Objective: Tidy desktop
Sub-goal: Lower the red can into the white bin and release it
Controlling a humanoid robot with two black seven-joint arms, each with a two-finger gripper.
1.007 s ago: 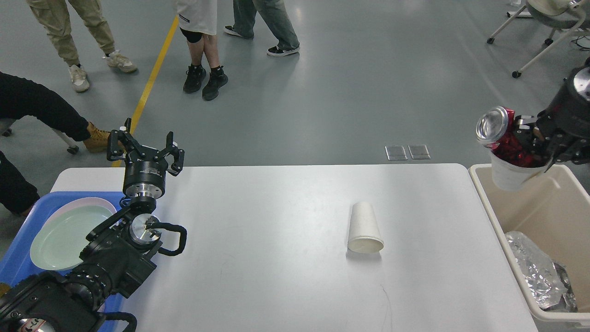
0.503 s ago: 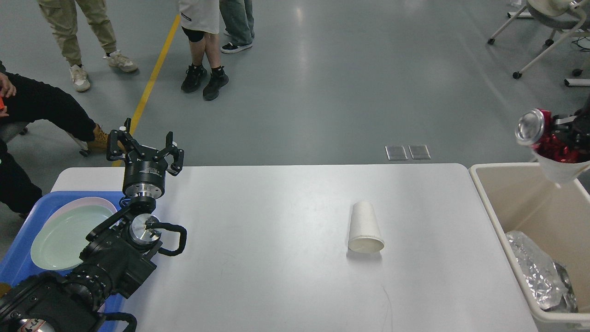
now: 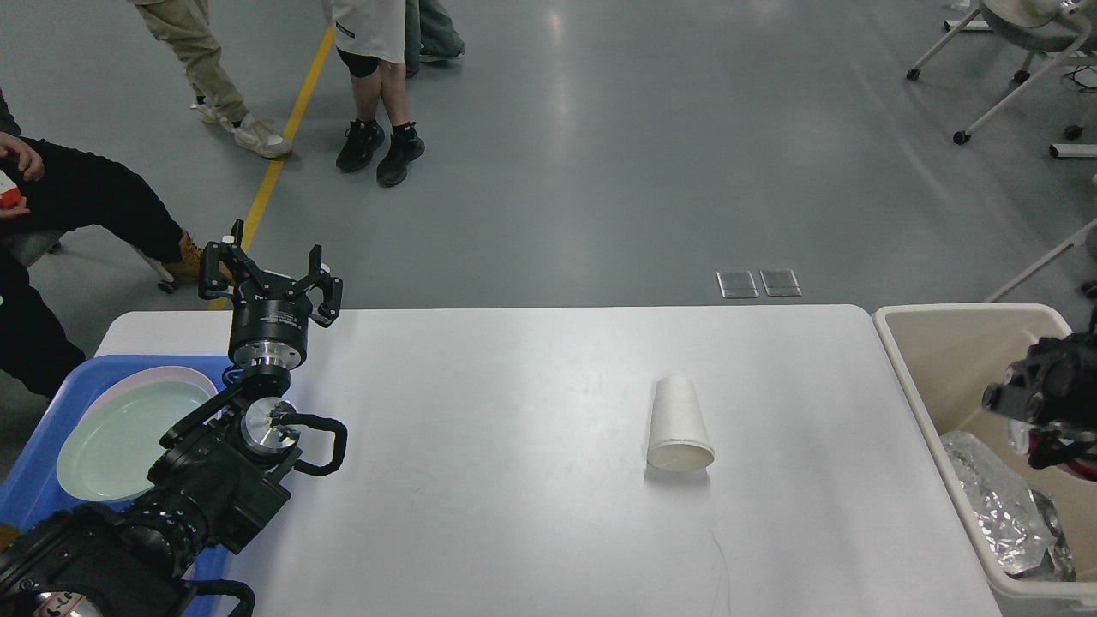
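The white desktop [image 3: 514, 514] fills the lower part of the head view. A white paper cup [image 3: 680, 424] lies on its side right of centre, mouth toward me. My left gripper [image 3: 270, 276] stands open above the table's far left corner, fingers pointing level, away from me, and holding nothing. My right gripper [image 3: 1041, 416] is a dark, blurred shape above the beige bin [image 3: 908, 386] at the right edge; its fingers cannot be told apart. A sliver of red [image 3: 1085, 468] shows just under it.
A blue tray [image 3: 51, 411] with a pale green plate [image 3: 120, 441] sits at the table's left edge, partly behind my left arm. Crumpled foil [image 3: 994, 506] lies in the bin. People stand and sit on the floor beyond the table's far left.
My right gripper, holding a red can in a white cup above the bin's far edge, swung right and came down over the bin; can and cup no longer show clearly. The left arm stayed still.
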